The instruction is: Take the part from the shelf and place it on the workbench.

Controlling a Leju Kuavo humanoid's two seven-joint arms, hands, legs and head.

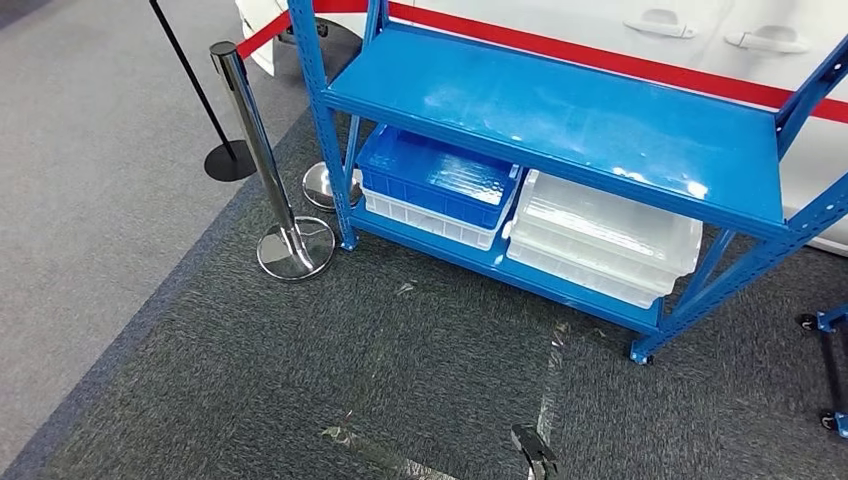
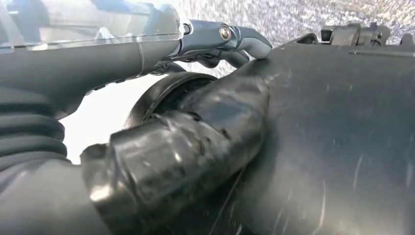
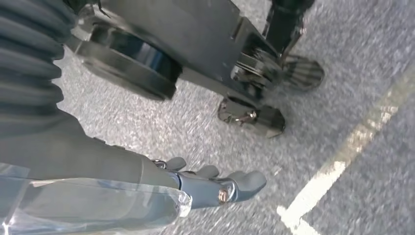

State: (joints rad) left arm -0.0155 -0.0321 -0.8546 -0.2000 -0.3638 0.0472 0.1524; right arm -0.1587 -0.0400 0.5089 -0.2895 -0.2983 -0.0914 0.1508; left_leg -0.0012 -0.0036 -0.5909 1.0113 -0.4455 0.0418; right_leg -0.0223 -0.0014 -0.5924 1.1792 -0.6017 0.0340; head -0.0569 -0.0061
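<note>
Across the upper right of the head view stands the blue shelf (image 1: 560, 110), its top board bare and glossy. On its lower board a blue bin (image 1: 440, 178) sits stacked on a white one at the left, just beside a stack of clear bins (image 1: 605, 235) at the right. A chrome stanchion (image 1: 262, 150) stands on the dark carpet (image 1: 300, 380) at the shelf's left corner post, and a red belt (image 1: 640, 65) runs behind the shelf across a white panel.

Close up in the left wrist view, the robot's own scratched black leg and body spread over the right and lower part of the frame. The left hand (image 2: 161, 46) reaches in from the upper left and hangs beside the leg, holding nothing.

Low in the right wrist view, the right hand (image 3: 195, 183) hangs over grey floor (image 3: 372, 63) with its fingers apart, slightly bent and holding nothing; a pale tape line (image 3: 337, 161) crosses the floor at lower right.
</note>
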